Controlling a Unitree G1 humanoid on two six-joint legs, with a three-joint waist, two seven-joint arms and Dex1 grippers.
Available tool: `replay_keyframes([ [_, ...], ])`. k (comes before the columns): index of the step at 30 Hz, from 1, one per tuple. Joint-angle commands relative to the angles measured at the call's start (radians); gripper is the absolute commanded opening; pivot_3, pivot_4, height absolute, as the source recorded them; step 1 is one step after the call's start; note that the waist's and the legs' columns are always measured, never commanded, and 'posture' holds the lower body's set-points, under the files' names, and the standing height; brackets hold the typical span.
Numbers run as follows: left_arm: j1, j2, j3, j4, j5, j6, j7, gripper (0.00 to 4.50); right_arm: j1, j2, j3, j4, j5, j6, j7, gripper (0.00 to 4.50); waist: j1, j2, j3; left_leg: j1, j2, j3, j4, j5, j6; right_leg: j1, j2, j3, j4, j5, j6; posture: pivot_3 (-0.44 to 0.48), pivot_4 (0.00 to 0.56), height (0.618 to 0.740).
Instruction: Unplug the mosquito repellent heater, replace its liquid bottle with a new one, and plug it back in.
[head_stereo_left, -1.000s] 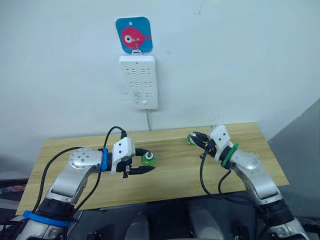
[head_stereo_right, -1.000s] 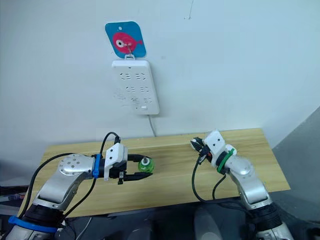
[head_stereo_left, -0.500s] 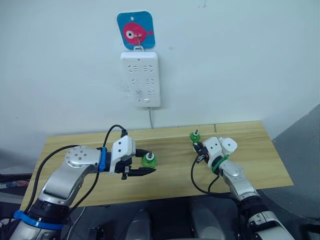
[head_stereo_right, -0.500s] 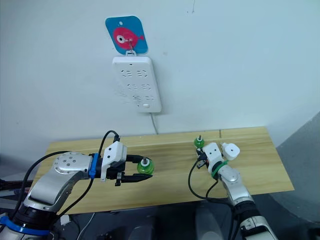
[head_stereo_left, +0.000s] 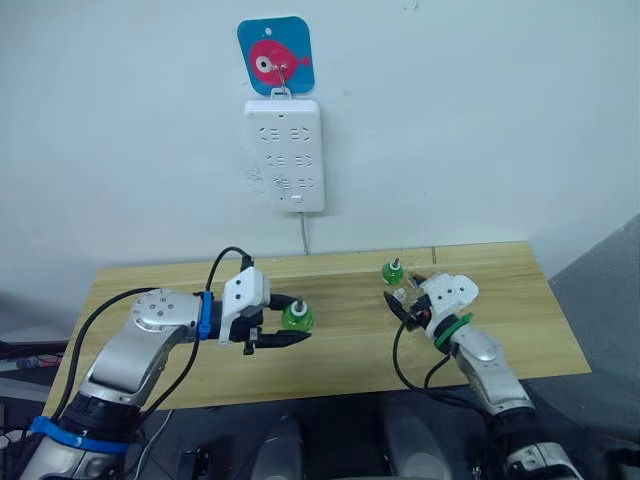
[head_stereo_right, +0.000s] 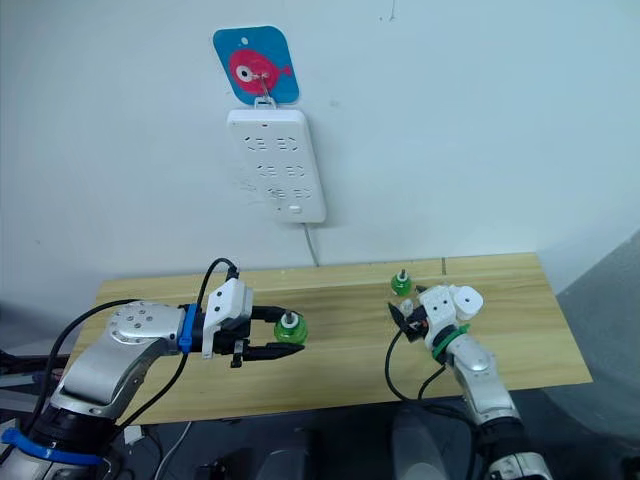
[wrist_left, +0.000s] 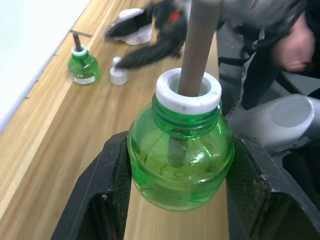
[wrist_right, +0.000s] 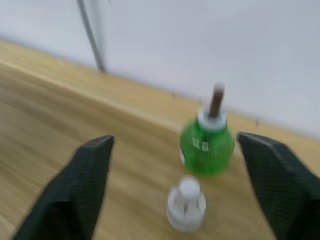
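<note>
The left gripper (head_stereo_left: 299, 321) is clamping a green liquid bottle (wrist_left: 180, 155) by its round belly, one black finger (wrist_left: 100, 200) pressing on each side. The bottle is standing upright between the fingers, its white collar and brown wick pointing up, and it is hovering a little above the wooden worktop (head_stereo_left: 340, 370).

A second green bottle (wrist_right: 207, 145), with the same white collar and dark wick, is standing upright on the worktop just ahead of the right gripper (wrist_right: 176, 141) and slightly toward one finger's side. A small white cap (wrist_right: 186, 205) is sitting on the wood nearer to that gripper than the bottle is, just beside the bottle; whether the two are touching cannot be told. The right gripper is spreading its fingers wide, holding nothing, with bottle and cap lying in front of the gap between them.

Well beyond both grippers, a white power strip (head_stereo_left: 288, 153) is hanging on the wall from a hook on a blue sign with a pink fish (head_stereo_left: 277, 58), and its cable (head_stereo_left: 302, 235) is running down behind the worktop's far edge.
</note>
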Motion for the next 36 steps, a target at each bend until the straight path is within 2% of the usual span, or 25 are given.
replay_keyframes([
  [1,-0.036,-0.026,-0.002,0.020,0.007,-0.048,-0.004,2.29,0.000,-0.087,0.016,-0.308,0.098,0.184,0.107,4.50,0.001,0.000,0.000,0.000,0.000,0.000,0.000,0.000,0.000,0.000,0.000,0.000,0.000,0.000,0.000,-0.115,0.215,0.734],
  [5,-0.102,-0.064,-0.023,0.060,0.000,-0.042,-0.024,2.29,-0.108,-0.201,0.061,-0.499,0.230,0.469,0.225,4.50,-0.001,-0.001,-0.001,0.000,0.000,-0.001,0.000,0.000,0.000,0.000,0.000,-0.001,0.000,0.000,0.000,-0.145,0.199,0.734],
  [8,-0.161,-0.089,-0.050,0.094,0.012,-0.062,-0.051,2.29,-0.206,-0.258,0.117,-0.557,0.306,0.578,0.335,4.50,-0.003,-0.001,-0.001,0.000,0.000,-0.001,0.000,0.000,0.000,0.000,0.000,-0.001,0.000,0.000,0.000,-0.155,0.185,0.734],
  [14,-0.245,-0.134,-0.066,0.102,0.003,-0.051,-0.067,2.29,-0.345,-0.214,0.153,-0.510,0.324,0.602,0.371,4.50,-0.006,-0.002,-0.002,-0.002,-0.001,-0.001,0.000,0.000,0.000,0.000,-0.001,-0.002,-0.002,0.000,0.000,-0.150,0.175,0.734],
  [23,-0.287,-0.165,-0.054,0.065,-0.026,0.008,-0.053,2.29,-0.383,-0.151,0.169,-0.449,0.323,0.600,0.374,4.50,-0.008,-0.003,-0.002,-0.002,-0.001,-0.001,0.000,0.000,-0.001,0.000,-0.001,-0.003,-0.002,0.000,0.000,-0.145,0.165,0.734],
  [26,-0.290,-0.162,-0.050,0.064,-0.032,0.018,-0.056,2.29,-0.385,-0.150,0.167,-0.440,0.320,0.597,0.379,3.93,-0.011,-0.003,-0.002,-0.002,-0.001,-0.002,0.000,0.000,-0.001,-0.001,-0.001,-0.003,-0.002,0.000,0.000,-0.145,0.165,0.734],
  [33,-0.293,-0.168,-0.047,0.076,-0.031,0.017,-0.060,2.29,-0.373,-0.168,0.178,-0.432,0.298,0.574,0.394,1.45,-0.017,-0.003,-0.003,-0.002,-0.001,-0.002,0.000,0.000,-0.001,-0.001,-0.001,-0.003,-0.002,0.000,0.000,-0.148,0.162,0.734],
  [35,-0.294,-0.171,-0.046,0.077,-0.033,0.017,-0.060,2.29,-0.372,-0.170,0.179,-0.430,0.294,0.567,0.395,0.87,-0.020,-0.003,-0.003,-0.002,-0.001,-0.002,0.000,0.001,-0.001,-0.001,-0.001,-0.003,-0.002,0.000,0.000,-0.149,0.162,0.734],
  [36,-0.295,-0.172,-0.045,0.079,-0.034,0.017,-0.060,2.29,-0.372,-0.172,0.180,-0.429,0.288,0.562,0.396,0.83,-0.023,-0.003,-0.003,-0.002,-0.001,-0.002,0.000,0.001,-0.001,-0.001,-0.001,-0.003,-0.002,0.000,0.000,-0.149,0.161,0.734],
])
